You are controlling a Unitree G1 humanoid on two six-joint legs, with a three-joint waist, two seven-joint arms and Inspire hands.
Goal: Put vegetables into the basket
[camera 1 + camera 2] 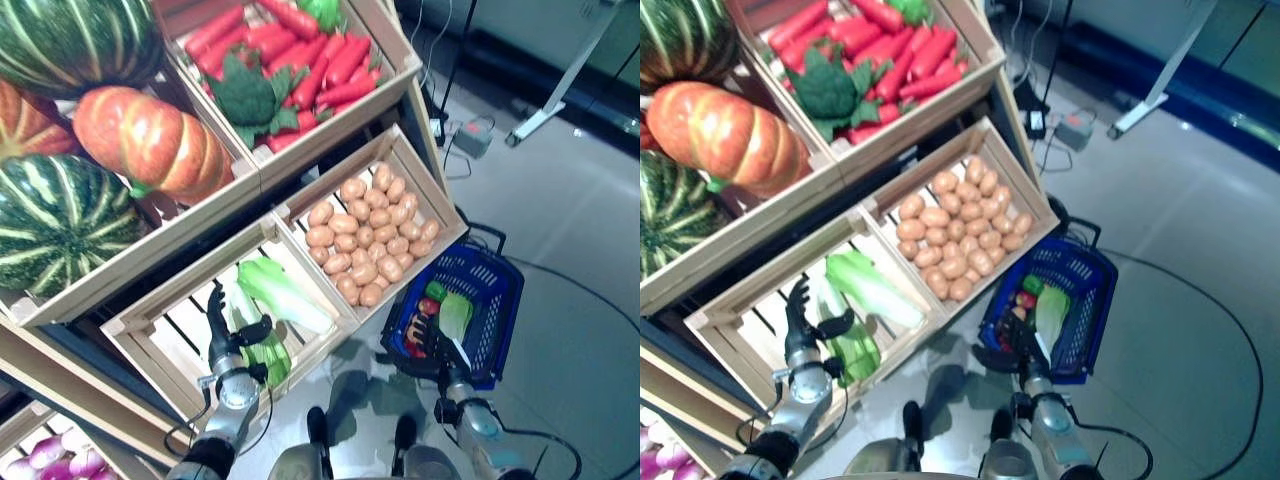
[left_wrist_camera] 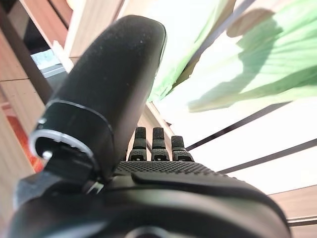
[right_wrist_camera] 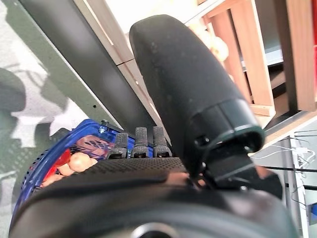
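Two pale green cabbages [image 1: 285,293] lie in a low wooden crate [image 1: 150,318]. My left hand [image 1: 222,331] is raised over the near end of them, open, fingers straight and thumb spread, holding nothing. Its wrist view shows cabbage leaves [image 2: 247,64] just past the fingers [image 2: 157,144]. A blue basket [image 1: 508,300] stands on the floor to the right, holding a cabbage [image 1: 456,315] and small red and green pieces. My right hand [image 1: 437,343] is at the basket's near rim, open and empty; the basket [image 3: 84,148] shows past its fingers.
A crate of potatoes [image 1: 365,235] sits between the cabbage crate and the basket. Above are carrots [image 1: 300,50] with broccoli [image 1: 245,95], an orange pumpkin [image 1: 150,140] and striped melons [image 1: 60,220]. Purple onions [image 1: 55,460] lie at the lower left. A cable crosses the grey floor.
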